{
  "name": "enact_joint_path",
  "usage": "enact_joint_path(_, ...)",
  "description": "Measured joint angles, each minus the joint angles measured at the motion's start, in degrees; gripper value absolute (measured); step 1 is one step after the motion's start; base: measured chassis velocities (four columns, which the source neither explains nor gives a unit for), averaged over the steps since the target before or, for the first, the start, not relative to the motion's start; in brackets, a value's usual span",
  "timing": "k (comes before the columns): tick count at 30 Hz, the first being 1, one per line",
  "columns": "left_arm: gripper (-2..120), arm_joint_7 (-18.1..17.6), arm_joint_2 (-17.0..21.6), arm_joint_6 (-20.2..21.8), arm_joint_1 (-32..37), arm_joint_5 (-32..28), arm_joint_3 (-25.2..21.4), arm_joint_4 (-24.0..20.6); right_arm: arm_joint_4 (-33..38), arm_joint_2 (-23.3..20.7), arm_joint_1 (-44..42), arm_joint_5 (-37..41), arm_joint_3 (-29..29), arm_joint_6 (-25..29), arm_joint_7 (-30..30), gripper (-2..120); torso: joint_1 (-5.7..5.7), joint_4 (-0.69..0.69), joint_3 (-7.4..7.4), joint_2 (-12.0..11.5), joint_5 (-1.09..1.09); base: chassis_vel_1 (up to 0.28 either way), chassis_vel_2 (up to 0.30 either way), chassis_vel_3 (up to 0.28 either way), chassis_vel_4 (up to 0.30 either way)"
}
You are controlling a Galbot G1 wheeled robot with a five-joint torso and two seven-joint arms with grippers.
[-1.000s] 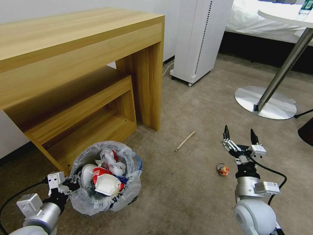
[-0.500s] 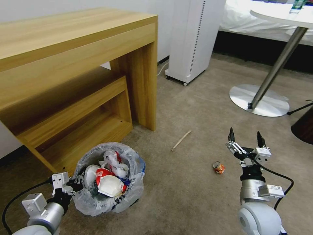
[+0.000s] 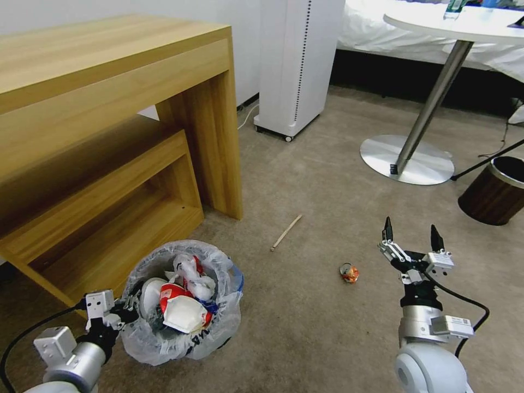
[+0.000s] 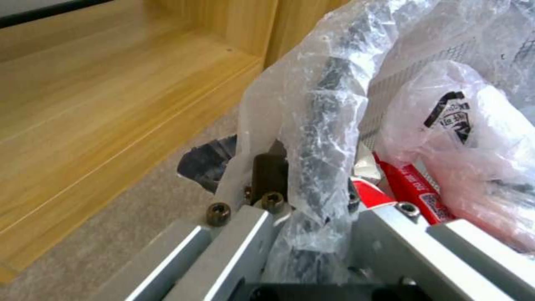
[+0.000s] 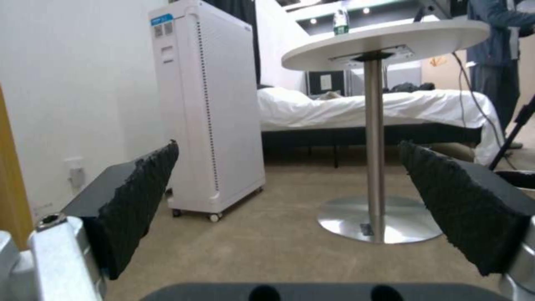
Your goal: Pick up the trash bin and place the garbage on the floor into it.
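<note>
The trash bin (image 3: 183,327), lined with a translucent white bag and filled with white and red litter, sits low at the left on the beige floor (image 3: 305,327). My left gripper (image 3: 126,308) is shut on the trash bin's bagged rim (image 4: 320,125). A thin wooden stick (image 3: 286,233) lies on the carpet beyond the bin. A crushed orange can (image 3: 349,272) lies just left of my right gripper (image 3: 412,234), which hovers open and empty, its dark fingers (image 5: 139,196) spread wide.
A wooden desk (image 3: 109,103) with a lower shelf stands at the left. A white tower unit on castors (image 3: 297,60) is behind. A round table's steel base (image 3: 406,158) and a dark wooden bin (image 3: 494,191) sit at the right.
The whole head view has shifted leftward, so the camera has turned right; a dark wooden bin has come into view at the right. Both grippers keep their states.
</note>
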Motion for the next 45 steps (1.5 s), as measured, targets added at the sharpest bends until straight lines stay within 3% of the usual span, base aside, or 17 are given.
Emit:
enact_joint_path(28, 1, -0.37, 0.66, -0.05, -0.33, -1.62, -0.93, 1.07, -1.33, 1.02, -1.29, -0.76, 0.13, 2.02, -0.44, 100, 0.0, 0.01, 0.0, 0.0, 0.0, -0.003, 0.003, 0.002, -0.004)
enact_joint_path(45, 1, -0.27, 0.54, -0.07, -0.88, -1.23, -0.44, 1.54, -1.62, 0.93, -1.46, -0.49, 0.02, 2.11, -0.87, 100, 0.0, 0.0, 0.01, 0.0, 0.01, -0.107, 0.113, 0.104, -0.101)
